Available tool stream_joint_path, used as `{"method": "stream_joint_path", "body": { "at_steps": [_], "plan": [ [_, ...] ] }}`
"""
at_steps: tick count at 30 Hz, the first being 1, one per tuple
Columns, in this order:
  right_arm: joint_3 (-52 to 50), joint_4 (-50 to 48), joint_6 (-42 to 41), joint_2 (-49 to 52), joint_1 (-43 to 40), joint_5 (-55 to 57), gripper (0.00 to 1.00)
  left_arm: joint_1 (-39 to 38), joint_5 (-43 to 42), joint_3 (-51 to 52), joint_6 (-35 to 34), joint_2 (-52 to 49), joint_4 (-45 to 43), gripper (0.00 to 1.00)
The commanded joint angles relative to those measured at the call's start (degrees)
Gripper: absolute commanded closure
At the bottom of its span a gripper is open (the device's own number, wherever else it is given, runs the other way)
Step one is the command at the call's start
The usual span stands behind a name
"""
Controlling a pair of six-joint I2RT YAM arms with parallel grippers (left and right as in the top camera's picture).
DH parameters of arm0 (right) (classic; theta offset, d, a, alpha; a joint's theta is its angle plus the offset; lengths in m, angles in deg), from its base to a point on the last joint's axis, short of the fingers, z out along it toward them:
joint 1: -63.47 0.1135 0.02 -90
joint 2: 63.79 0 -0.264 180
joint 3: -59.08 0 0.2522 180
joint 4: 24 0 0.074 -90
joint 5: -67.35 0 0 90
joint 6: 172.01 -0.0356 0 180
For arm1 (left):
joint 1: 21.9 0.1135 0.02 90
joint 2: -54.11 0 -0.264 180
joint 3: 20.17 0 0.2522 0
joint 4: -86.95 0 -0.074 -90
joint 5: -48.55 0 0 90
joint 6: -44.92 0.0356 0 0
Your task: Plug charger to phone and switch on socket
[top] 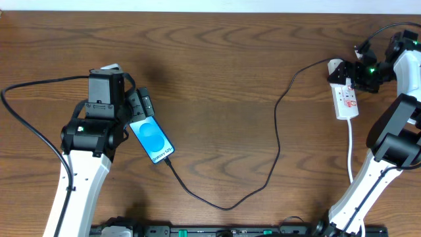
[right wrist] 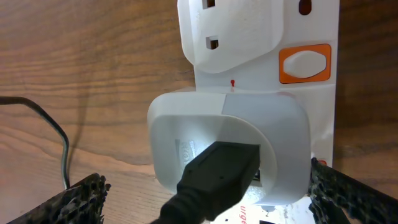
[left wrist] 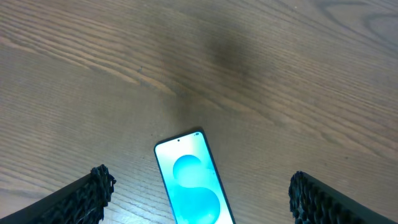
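The phone (top: 152, 139) is lying flat on the bench (top: 217, 59) at the left, screen up and glowing light blue, set at a slant with its near end pointing right. The charger (top: 276, 125), a thin black cable, is running from that near end, where its plug tip (top: 168, 160) is sitting against the phone's edge. From there it is looping toward the near side of the bench, then climbing far and right to the socket (top: 346, 99). Whether the tip is fully seated cannot be told.

The left tool (left wrist: 199, 180) is hanging over the far end of the phone with its jaws standing wide apart and gripping nothing. The phone is showing between its two fingers (left wrist: 93, 193) in the left wrist view.

The socket, a narrow white strip with red markings, is lying at the far right of the bench, its white cord (top: 350, 141) trailing toward the near side. In the right wrist view a white adapter (right wrist: 273, 137) is sitting in the strip with the charger's black connector (right wrist: 221, 171) pushed into it. An orange switch (right wrist: 305, 64) is showing near it on the strip. The right tool (right wrist: 208, 190) is hovering over the adapter, opened fully, its fingers (right wrist: 84, 199) standing either side of it and holding nothing.
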Motion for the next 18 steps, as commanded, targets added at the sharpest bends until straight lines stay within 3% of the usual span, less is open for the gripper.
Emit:
{"method": "stream_joint_path", "body": {
  "at_steps": [1, 18],
  "plan": [
    [-1.88, 1.01, -1.14, 0.35, 1.03, -5.49, 0.01, -0.13, 0.94, -0.96, 0.98, -0.35, 0.20, 0.07],
    [-1.88, 2.38, -1.07, 0.35, 1.05, -7.08, 0.01, -0.13, 0.94, -0.96, 0.98, -0.35, 0.20, 0.07]
  ]
}}
